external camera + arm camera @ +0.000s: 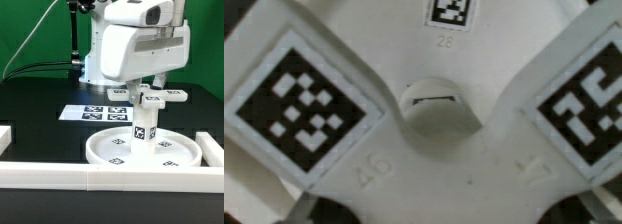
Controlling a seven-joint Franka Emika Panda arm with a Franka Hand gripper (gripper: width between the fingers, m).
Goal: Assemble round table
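The large rimmed round disc [115, 152] lies on the black table. The short cylinder post [141, 127] stands upright at its centre. My gripper [150, 88] is shut on the four-armed cross piece [152, 98] and holds it level just over the post's top; I cannot tell whether they touch. In the wrist view the cross piece [441, 150] fills the frame, with tagged arms on both sides and the post below showing in the middle. My gripper [441, 208] grips its near edge, and two fingers show at the edge. The post and disc are partly hidden there.
The marker board [92, 112] lies flat behind the disc, toward the exterior view's left. Long white rails run along the front [110, 178], at the left [6, 134] and at the right [212, 150]. A green wall stands behind.
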